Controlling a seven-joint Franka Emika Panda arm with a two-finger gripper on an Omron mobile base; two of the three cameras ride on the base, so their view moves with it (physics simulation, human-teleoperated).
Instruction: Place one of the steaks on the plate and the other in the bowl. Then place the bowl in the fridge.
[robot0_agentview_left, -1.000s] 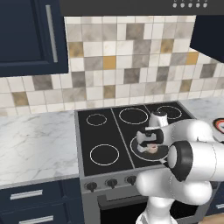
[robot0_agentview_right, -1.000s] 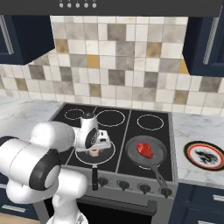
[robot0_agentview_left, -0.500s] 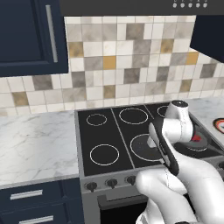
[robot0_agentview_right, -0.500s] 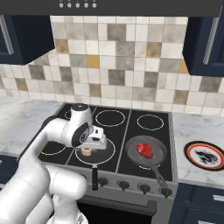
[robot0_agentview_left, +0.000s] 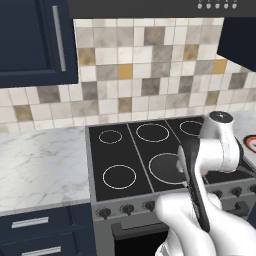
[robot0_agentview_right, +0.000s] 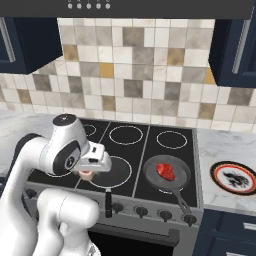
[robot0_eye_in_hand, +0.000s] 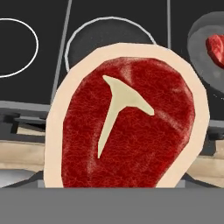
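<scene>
gripper: the gripper (robot0_agentview_right: 88, 172) is hanging low over the front of the stove (robot0_agentview_right: 125, 150), and it seems to be holding a steak (robot0_eye_in_hand: 127, 127) with the jaws standing wide around it; the finger tips are hidden behind the meat in the hand view, so the grip itself is my judgement.
held steak: in the hand view it is sitting right at the gripper, its long axis running away from the camera; in the right base view only a small pinkish edge is peeking out under the hand.
look of the steak: dark red, grainy meat with a pale cream fat rim all around and a whitish y-shaped bone mark in the middle.
plate: the plate (robot0_agentview_right: 234, 177) is lying on the surface to the right of the stove, well apart from the gripper, beyond the pan.
second steak: the other steak (robot0_agentview_right: 165, 171) is resting in the frying pan (robot0_agentview_right: 167, 173) on the front right burner, between the gripper and the plate.
coming move: i think the arm is needing to carry the held steak to the right, over the pan, to reach the plate.
bowl and fridge: i cannot tell where they are.
</scene>
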